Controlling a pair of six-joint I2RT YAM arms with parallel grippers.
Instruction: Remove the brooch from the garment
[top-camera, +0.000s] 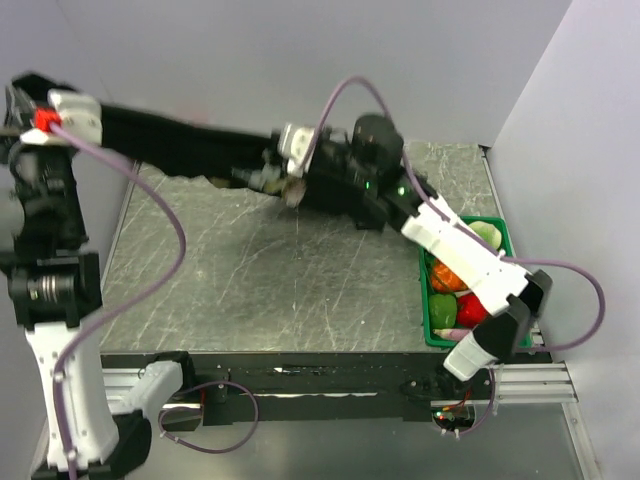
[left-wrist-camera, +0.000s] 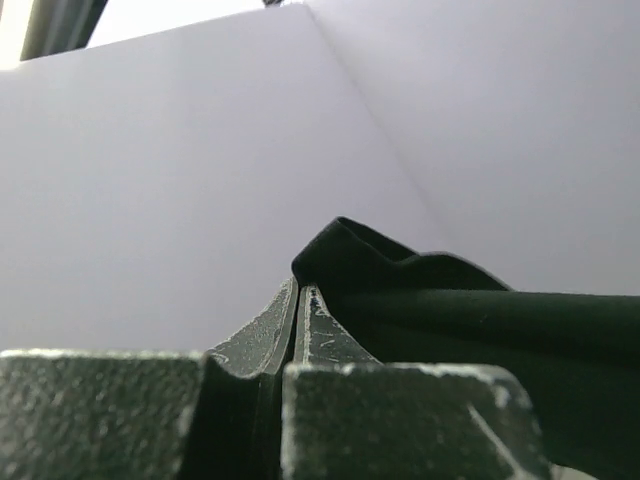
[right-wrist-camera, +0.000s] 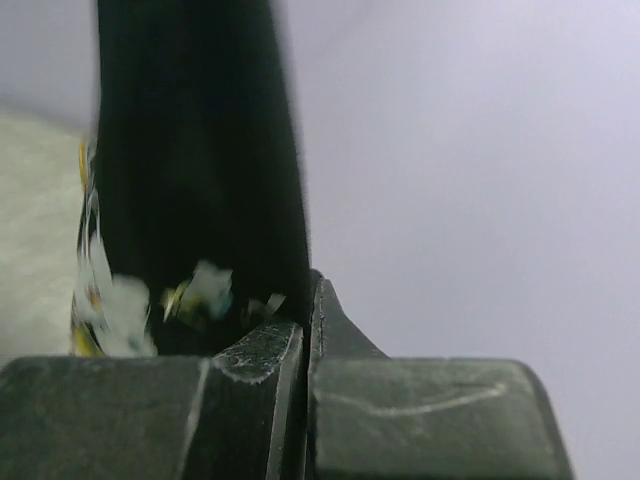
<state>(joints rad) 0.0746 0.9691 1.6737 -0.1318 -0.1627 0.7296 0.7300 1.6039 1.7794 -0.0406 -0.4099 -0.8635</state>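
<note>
The garment, a black shirt, hangs stretched in the air above the back of the table between my two grippers. At the far left my left gripper is shut on one end of it; in the left wrist view the jaws meet with black fabric bunched at their tips. Near the middle, my right gripper is shut on the fabric as well. The right wrist view shows its tips pinching the black cloth, with blurred white and yellowish print below. I cannot make out the brooch.
A green basket with red, orange and green produce stands at the table's right edge, under the right arm. The grey marbled tabletop lies below the shirt. Pale walls close in at the back and on the right.
</note>
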